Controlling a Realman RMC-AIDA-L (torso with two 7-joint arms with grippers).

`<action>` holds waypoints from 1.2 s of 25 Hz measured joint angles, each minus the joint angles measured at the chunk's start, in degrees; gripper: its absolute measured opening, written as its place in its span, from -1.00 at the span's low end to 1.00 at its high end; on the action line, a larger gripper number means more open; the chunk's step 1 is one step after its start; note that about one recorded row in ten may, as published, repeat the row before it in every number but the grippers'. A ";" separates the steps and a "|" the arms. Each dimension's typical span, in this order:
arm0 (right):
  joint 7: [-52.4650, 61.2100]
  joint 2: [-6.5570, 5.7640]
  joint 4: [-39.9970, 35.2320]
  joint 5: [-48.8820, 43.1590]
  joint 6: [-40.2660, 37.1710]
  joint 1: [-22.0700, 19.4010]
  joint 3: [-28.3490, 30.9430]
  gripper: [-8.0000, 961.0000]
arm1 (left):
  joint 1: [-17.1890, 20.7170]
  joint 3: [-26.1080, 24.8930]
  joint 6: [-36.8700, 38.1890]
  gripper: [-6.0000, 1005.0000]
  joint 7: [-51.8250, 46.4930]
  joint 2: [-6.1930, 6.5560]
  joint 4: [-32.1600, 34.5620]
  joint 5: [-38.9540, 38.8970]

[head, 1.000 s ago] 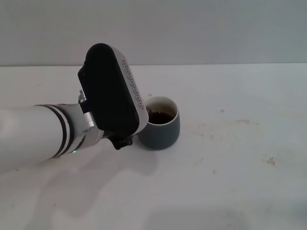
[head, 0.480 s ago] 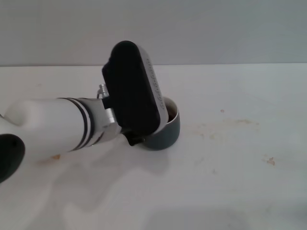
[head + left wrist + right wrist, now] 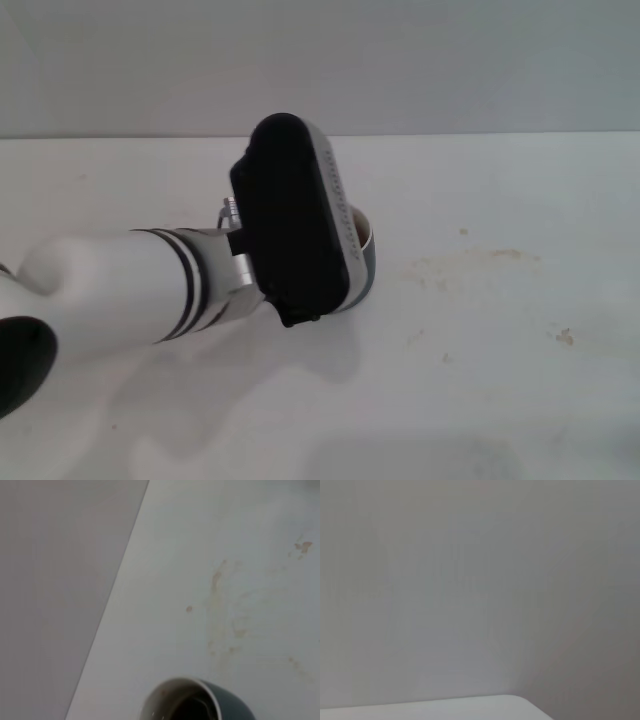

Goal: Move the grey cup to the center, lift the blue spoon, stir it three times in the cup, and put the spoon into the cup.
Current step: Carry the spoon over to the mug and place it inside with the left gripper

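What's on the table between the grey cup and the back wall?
Nothing: in the left wrist view, bare table runs from the grey cup to the wall.

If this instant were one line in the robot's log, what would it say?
left tool: over dark grey ceramic cup, fingers hidden | cup: upright, dark liquid inside | spoon: unseen | right tool: out of view | white table: stained

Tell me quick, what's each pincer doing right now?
Left pincer: over the grey cup, hidden under its own black housing, so cannot be told.
Right pincer: not in any picture.
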 joint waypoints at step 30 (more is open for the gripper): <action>-0.22 0.01 1.14 0.00 -0.42 0.24 -0.14 -0.99 | 1.39 -3.11 8.71 -0.33 -0.69 -0.12 4.54 -0.14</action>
